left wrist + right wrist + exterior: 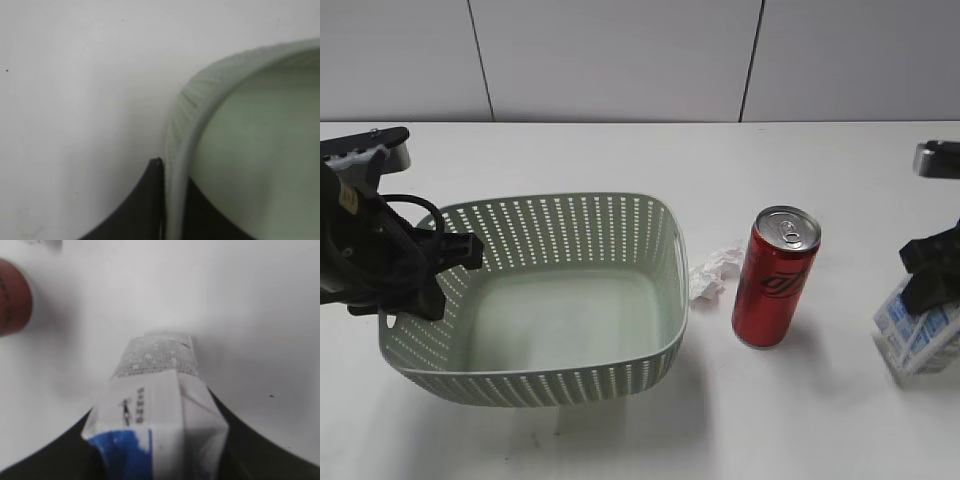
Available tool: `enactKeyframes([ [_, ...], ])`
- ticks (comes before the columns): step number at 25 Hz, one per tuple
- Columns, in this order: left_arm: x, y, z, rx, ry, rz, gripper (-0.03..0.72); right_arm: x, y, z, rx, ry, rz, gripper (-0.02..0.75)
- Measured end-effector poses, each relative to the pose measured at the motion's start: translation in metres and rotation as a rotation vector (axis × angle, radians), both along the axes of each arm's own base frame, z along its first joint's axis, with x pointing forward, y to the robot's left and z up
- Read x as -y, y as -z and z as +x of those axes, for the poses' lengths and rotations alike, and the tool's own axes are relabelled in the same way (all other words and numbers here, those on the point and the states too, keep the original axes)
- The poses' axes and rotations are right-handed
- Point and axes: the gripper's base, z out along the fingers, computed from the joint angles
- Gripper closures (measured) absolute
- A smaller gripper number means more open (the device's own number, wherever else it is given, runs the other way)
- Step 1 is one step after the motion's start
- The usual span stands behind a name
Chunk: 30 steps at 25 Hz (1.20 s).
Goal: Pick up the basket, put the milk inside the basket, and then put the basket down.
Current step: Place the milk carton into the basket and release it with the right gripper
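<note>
The pale green slotted basket (pixel 570 300) sits left of centre, its left end tilted up. My left gripper (pixel 415 290) is shut on the basket's left rim; in the left wrist view the rim (pixel 176 165) runs between the two dark fingers (pixel 172 200). The white-and-blue milk carton (pixel 917 335) is at the far right edge. My right gripper (pixel 930 280) is shut on the milk carton; in the right wrist view the carton (pixel 160 405) fills the gap between the fingers (pixel 157 450).
A tall red can (pixel 775 277) stands between basket and carton; its side shows in the right wrist view (pixel 12 297). A crumpled white paper (pixel 713 270) lies between the can and the basket. The white table (pixel 620 440) meets a white wall behind.
</note>
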Motion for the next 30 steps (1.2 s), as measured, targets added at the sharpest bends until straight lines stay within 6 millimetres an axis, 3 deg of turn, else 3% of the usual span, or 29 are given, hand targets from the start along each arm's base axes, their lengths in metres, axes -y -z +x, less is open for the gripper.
enactKeyframes([
  [6,0.000,0.000,0.001,0.012,0.002,-0.001,0.690,0.000,-0.077,-0.016,0.241,-0.011,0.017,0.419],
  [9,0.000,0.000,0.002,0.020,0.009,0.005,0.690,-0.010,-0.118,-0.021,0.325,-0.058,0.038,0.419],
  [12,0.000,0.000,0.002,0.021,0.009,0.006,0.690,-0.037,-0.153,-0.024,0.397,-0.167,0.071,0.419],
  [16,0.000,0.000,0.002,0.021,0.010,0.006,0.690,-0.094,-0.183,-0.032,0.458,-0.336,0.147,0.419],
  [20,0.000,0.000,0.002,0.021,0.010,0.007,0.690,-0.163,-0.181,-0.038,0.420,-0.508,0.160,0.419],
  [24,0.000,0.000,0.002,0.021,0.010,0.007,0.690,-0.228,-0.156,-0.043,0.351,-0.652,0.120,0.419],
  [27,0.000,0.000,0.002,0.021,0.010,0.007,0.690,-0.264,-0.130,-0.041,0.293,-0.716,0.088,0.419],
  [30,0.000,0.000,0.002,0.021,0.010,0.007,0.690,-0.285,-0.097,-0.035,0.226,-0.747,0.036,0.419],
])
